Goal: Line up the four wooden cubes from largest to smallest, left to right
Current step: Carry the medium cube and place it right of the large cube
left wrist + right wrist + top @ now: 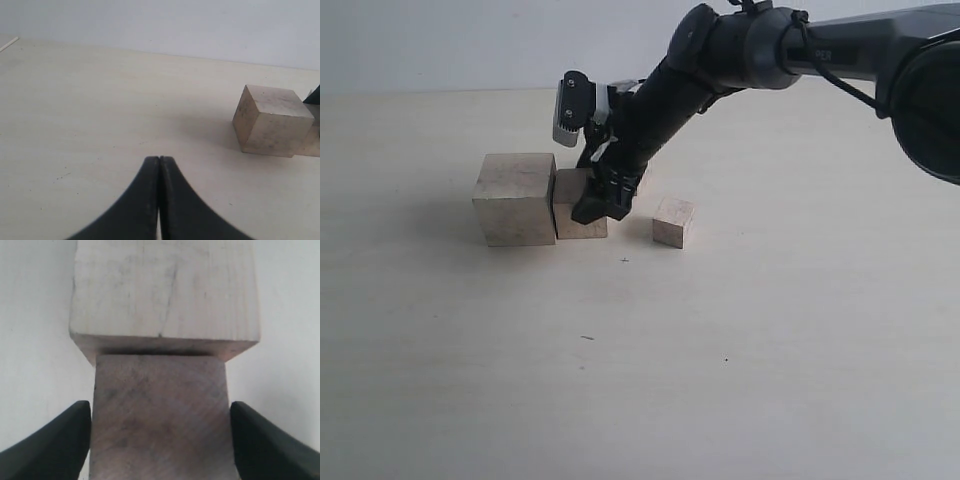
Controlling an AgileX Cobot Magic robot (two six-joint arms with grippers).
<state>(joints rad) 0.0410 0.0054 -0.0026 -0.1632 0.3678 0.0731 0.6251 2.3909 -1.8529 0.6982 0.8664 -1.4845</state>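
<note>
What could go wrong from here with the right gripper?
1. Right gripper closely flanks the second cube, which sits against the largest cube; a skewed retreat could drag or twist it out of line.
2. Small cube stands nearby; a sideways exit could knock it.
3. All four cubes show, the fourth only partly, behind the arm.

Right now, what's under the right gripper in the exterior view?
A mid-sized cube, set against the largest cube, between the fingers of the right gripper. The arm covers the table behind it, so the fourth cube shows only in part.
</note>
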